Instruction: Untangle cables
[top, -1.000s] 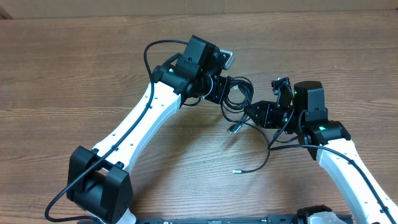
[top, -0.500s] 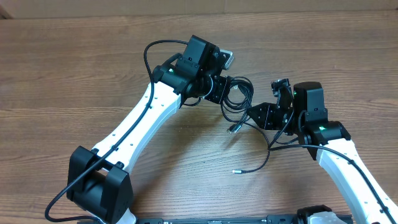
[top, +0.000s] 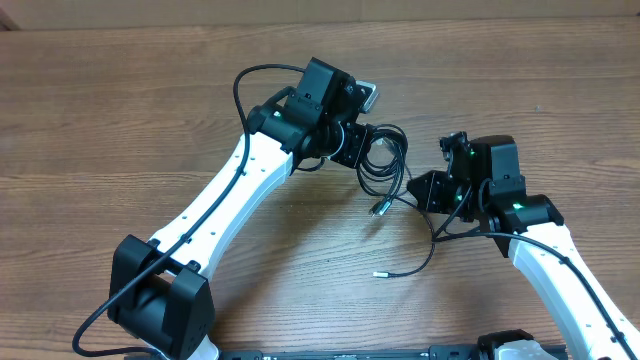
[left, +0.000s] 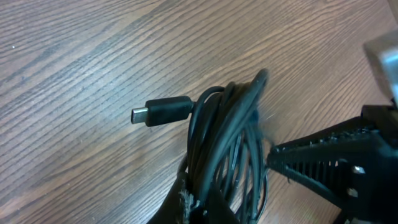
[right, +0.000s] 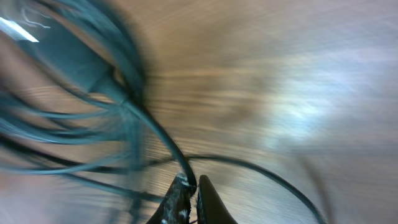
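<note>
The cables (top: 385, 155) form a tangled black bundle held above the wood table between my two arms. My left gripper (top: 360, 150) is shut on the bundle's left side. In the left wrist view the coiled strands (left: 227, 121) rise from its fingertips (left: 186, 208), and a USB plug (left: 158, 112) sticks out to the left. My right gripper (top: 416, 188) is at the bundle's lower right, shut on a single strand (right: 165, 140). That view is motion-blurred. One plug end (top: 376, 208) lies below the bundle. A loose cord ends in a small tip (top: 378, 274) nearer the front.
Bare wood table (top: 120, 110) surrounds the arms. The left arm's white link (top: 230, 195) crosses the left-centre. The right arm's base link (top: 560, 270) sits at the lower right. The right gripper's black body (left: 329, 162) shows close beside the bundle in the left wrist view.
My right gripper has closed on a cable strand and shifted slightly right and down. The left arm holds still with the bundle.
</note>
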